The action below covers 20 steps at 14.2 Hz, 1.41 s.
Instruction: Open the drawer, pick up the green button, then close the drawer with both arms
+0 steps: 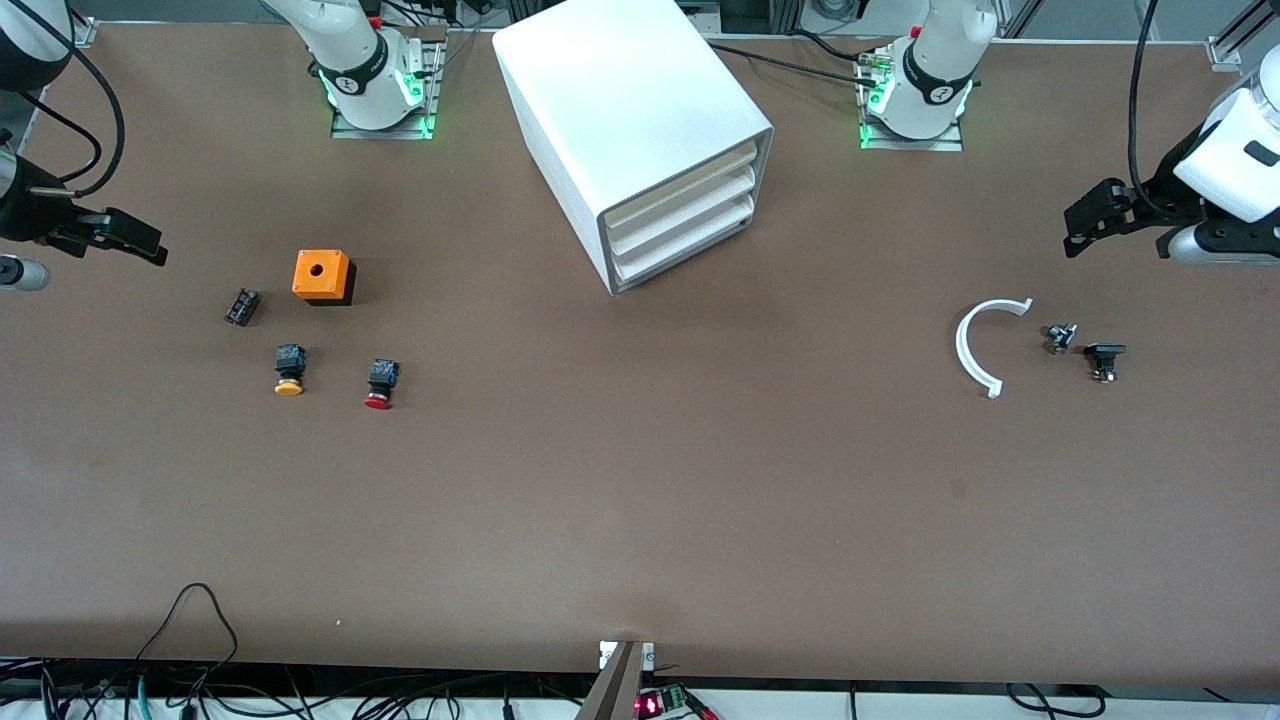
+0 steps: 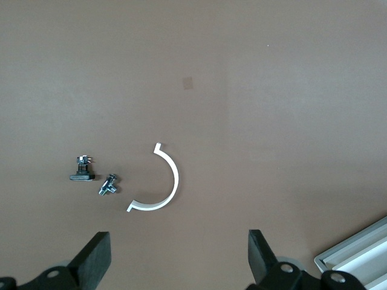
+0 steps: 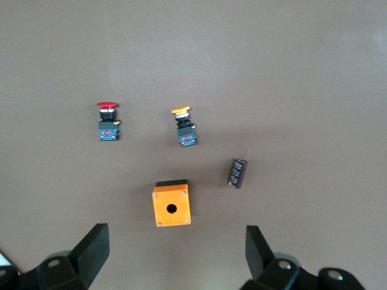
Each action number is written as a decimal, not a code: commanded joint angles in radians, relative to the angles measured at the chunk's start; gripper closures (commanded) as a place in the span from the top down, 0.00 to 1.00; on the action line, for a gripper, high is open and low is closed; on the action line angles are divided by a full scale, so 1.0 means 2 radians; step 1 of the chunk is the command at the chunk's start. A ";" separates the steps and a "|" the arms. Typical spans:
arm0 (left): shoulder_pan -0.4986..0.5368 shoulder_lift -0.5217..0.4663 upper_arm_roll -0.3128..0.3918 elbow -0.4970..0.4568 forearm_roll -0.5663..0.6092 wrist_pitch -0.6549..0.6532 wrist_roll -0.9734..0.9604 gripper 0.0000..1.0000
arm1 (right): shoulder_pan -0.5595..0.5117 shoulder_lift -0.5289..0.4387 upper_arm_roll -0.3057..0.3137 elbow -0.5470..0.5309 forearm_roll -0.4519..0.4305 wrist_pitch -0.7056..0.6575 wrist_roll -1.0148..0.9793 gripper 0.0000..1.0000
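The white cabinet (image 1: pixel 620 100) stands at the middle of the table near the arms' bases. Its three drawers are all pushed in, and the lowest drawer (image 1: pixel 690 247) is shut. The green button is hidden from every view. My left gripper (image 1: pixel 1078 228) hangs open above the table at the left arm's end, empty, over bare table (image 2: pixel 179 257) close to a white arc (image 2: pixel 163 181). My right gripper (image 1: pixel 145 248) hangs open and empty at the right arm's end, above the table (image 3: pixel 175 254) just by an orange box (image 3: pixel 172 204).
The orange box (image 1: pixel 323 276), a black block (image 1: pixel 242 306), a yellow-capped button (image 1: pixel 289 370) and a red-capped button (image 1: pixel 381 384) lie toward the right arm's end. The white arc (image 1: pixel 978 345) and two small dark parts (image 1: pixel 1060 337) (image 1: pixel 1104 358) lie toward the left arm's end.
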 commanded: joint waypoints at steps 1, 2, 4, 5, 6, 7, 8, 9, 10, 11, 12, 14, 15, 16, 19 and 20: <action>0.005 0.006 -0.004 0.015 -0.007 -0.011 0.006 1.00 | -0.004 -0.003 0.003 -0.006 0.015 0.003 -0.001 1.00; 0.005 0.006 -0.004 0.015 -0.007 -0.011 0.006 1.00 | -0.004 -0.002 0.003 -0.006 0.015 0.003 -0.001 1.00; 0.005 0.006 -0.005 0.015 -0.007 -0.010 0.010 1.00 | -0.004 0.004 0.003 -0.006 0.015 0.004 -0.001 1.00; 0.004 0.007 -0.006 0.016 -0.007 -0.010 0.010 1.00 | -0.004 0.007 0.004 -0.006 0.014 0.004 -0.001 1.00; 0.003 0.007 -0.006 0.016 -0.008 -0.011 0.010 1.00 | -0.003 0.009 0.006 -0.004 0.014 0.004 -0.002 1.00; -0.004 0.017 -0.008 0.014 -0.007 -0.013 0.006 1.00 | -0.003 0.009 0.006 -0.003 0.013 0.004 -0.002 1.00; -0.004 0.029 -0.015 0.014 -0.005 -0.021 0.004 1.00 | -0.003 0.009 0.007 -0.003 0.013 0.004 -0.002 1.00; -0.005 0.033 -0.021 0.014 -0.005 -0.024 0.004 1.00 | -0.003 0.009 0.007 -0.003 0.013 0.004 -0.002 1.00; -0.005 0.032 -0.022 0.009 -0.006 -0.024 0.010 1.00 | -0.003 0.009 0.007 -0.003 0.013 0.004 -0.001 1.00; -0.005 0.035 -0.023 0.009 -0.008 -0.023 0.011 1.00 | -0.001 0.010 0.007 -0.003 0.013 0.005 -0.001 1.00; -0.006 0.043 -0.025 0.010 -0.008 -0.022 0.011 1.00 | -0.001 0.009 0.007 -0.003 0.013 0.008 -0.002 1.00; -0.006 0.072 -0.031 0.006 -0.011 -0.021 0.013 1.00 | -0.001 0.010 0.007 -0.003 0.013 0.009 -0.002 1.00; -0.006 0.095 -0.031 0.001 -0.022 -0.024 0.013 1.00 | -0.001 0.010 0.007 -0.004 0.013 0.014 -0.002 1.00; -0.006 0.109 -0.035 -0.002 -0.032 -0.027 0.013 1.00 | -0.001 0.010 0.007 -0.005 0.012 0.018 -0.002 1.00; 0.003 0.140 -0.034 -0.027 -0.121 -0.027 0.021 1.00 | -0.001 0.010 0.008 -0.006 0.010 0.022 -0.002 1.00; 0.005 0.149 -0.035 -0.041 -0.148 -0.024 0.029 1.00 | -0.001 0.010 0.008 -0.006 0.012 0.023 -0.002 1.00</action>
